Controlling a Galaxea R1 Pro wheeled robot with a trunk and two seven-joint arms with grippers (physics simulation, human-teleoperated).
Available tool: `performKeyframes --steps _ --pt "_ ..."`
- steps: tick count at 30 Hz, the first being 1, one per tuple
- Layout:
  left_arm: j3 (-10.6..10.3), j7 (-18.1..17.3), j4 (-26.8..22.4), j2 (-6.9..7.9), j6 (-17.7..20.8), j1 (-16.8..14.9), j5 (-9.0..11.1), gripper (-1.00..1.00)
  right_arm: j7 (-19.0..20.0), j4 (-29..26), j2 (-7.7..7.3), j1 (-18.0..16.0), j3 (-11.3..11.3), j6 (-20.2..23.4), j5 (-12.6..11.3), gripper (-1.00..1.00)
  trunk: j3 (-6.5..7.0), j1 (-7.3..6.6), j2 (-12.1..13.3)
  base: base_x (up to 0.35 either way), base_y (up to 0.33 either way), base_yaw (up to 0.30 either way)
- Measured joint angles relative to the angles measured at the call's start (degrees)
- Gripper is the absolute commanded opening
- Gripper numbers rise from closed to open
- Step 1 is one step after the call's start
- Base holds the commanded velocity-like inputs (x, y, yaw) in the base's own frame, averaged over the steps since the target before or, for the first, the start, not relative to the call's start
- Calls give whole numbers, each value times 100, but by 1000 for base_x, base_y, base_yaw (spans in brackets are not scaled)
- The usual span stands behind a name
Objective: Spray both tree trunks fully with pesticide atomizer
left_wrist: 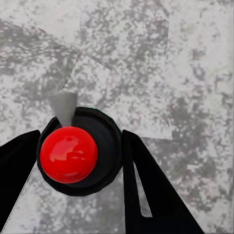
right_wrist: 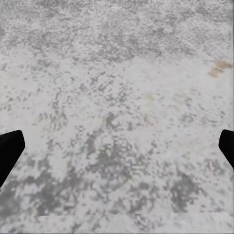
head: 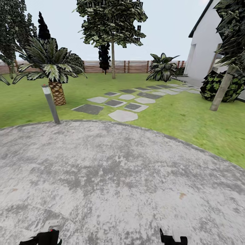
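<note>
The pesticide atomizer (left_wrist: 68, 154), a near-black bottle with a round red top and a grey nozzle, sits between the two black fingers of my left gripper (left_wrist: 80, 158), which press on its sides above the concrete floor (head: 119, 177). At the bottom edge of the head view the left gripper (head: 43, 238) holds the atomizer (head: 51, 228). My right gripper (right_wrist: 117, 146) hangs open over bare concrete, low in the head view as well (head: 173, 238). One tree trunk (head: 113, 63) stands far across the lawn by the fence, the other trunk (head: 221, 91) leans at the right.
A grey bollard (head: 51, 103) stands at the paving's far left edge, a short palm (head: 56, 90) behind it. Stepping slabs (head: 122, 102) cross the grass toward a white house (head: 204, 51). A shrub (head: 212, 86) sits beside the right trunk, a wooden fence (head: 136, 66) beyond.
</note>
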Motion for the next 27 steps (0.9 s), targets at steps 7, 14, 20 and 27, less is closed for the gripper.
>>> performKeyframes --steps 7,14,20,27 --pt "1 0 -8 0 0 0 0 -100 17 266 16 2 -1 -154 0 100 0 0 0 338 0 0" --pt "5 0 -9 0 0 0 3 -100 18 331 8 5 -1 -159 4 100 0 0 0 338 0 0" --pt "7 0 -9 0 0 0 8 -100 13 335 12 6 -1 -159 3 100 0 0 0 338 0 0" --pt "2 0 -9 0 0 0 9 -100 12 335 10 6 -1 -159 4 100 0 0 0 338 0 0"
